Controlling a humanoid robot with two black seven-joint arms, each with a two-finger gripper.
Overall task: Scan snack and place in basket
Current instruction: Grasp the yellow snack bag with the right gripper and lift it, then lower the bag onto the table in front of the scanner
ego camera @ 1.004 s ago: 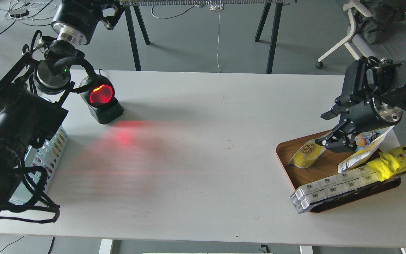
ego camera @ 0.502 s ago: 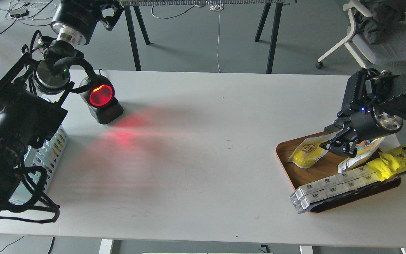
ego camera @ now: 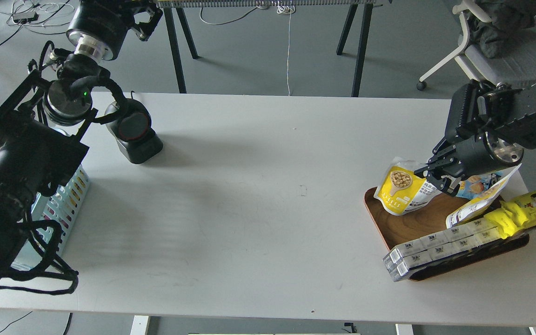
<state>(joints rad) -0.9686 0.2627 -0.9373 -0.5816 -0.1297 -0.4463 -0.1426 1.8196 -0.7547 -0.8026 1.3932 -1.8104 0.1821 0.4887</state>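
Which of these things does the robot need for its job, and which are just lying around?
Needed:
- snack, pinched in the right end effector
- scanner
- basket

Just lying around:
- wooden tray
- blue chip bag
- yellow cartoon-face pack
- row of clear boxes

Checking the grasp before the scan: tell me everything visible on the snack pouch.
The snack pouch is small, glossy yellow with a white lower part bearing dark text, and pictures a scoop of round beige beans. It hangs tilted above the left end of the wooden tray, front facing the camera. The right gripper pinches its right edge; nothing else visibly touches it.
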